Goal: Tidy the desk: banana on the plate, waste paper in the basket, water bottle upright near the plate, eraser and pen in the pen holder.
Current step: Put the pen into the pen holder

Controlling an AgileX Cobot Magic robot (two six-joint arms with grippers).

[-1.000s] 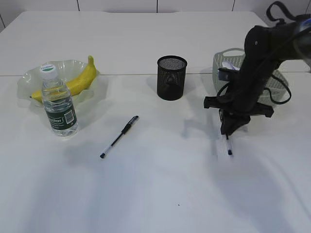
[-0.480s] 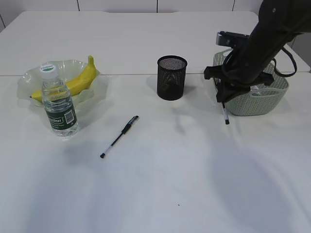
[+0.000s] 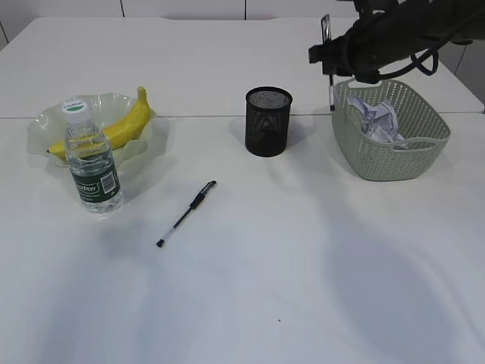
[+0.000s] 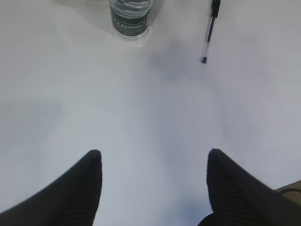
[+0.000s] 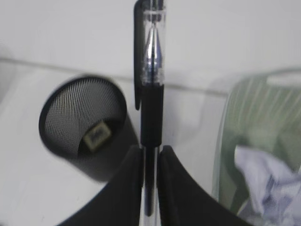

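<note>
1. Two pens show: one lies loose on the counter (image 3: 250,288) near its middle (image 3: 186,214), and the other (image 5: 150,94) is pinched between the right jaws (image 3: 330,67), which are shut tight on its lower barrel, holding it upright in the air near the far right corner.
2. Only one label can be partly read: the water bottle (image 3: 92,161) wears a dark green band with pale lettering, too small to make out fully in the exterior view; in the left wrist view the word looks like "Cestbon", and the bottle is cut off at the top edge.
3. Left jaws (image 4: 153,181) stand wide apart over bare counter, with nothing between them; only the two dark fingertips show.
4. The bottle stands upright just in front of the plate (image 3: 45,125), toward the left edge; the banana (image 3: 121,127) lies on the plate.
5. The mesh pen holder (image 3: 267,121) stands mid-counter toward the far edge; the right wrist view shows a small pale block at its bottom, likely the eraser (image 5: 97,135), blurred, its printing unreadable.
6. Crumpled waste paper (image 3: 381,120) sits inside the green basket (image 3: 394,155) near the right edge.
7. The right arm is cut off by the picture's top and right edges.
</note>
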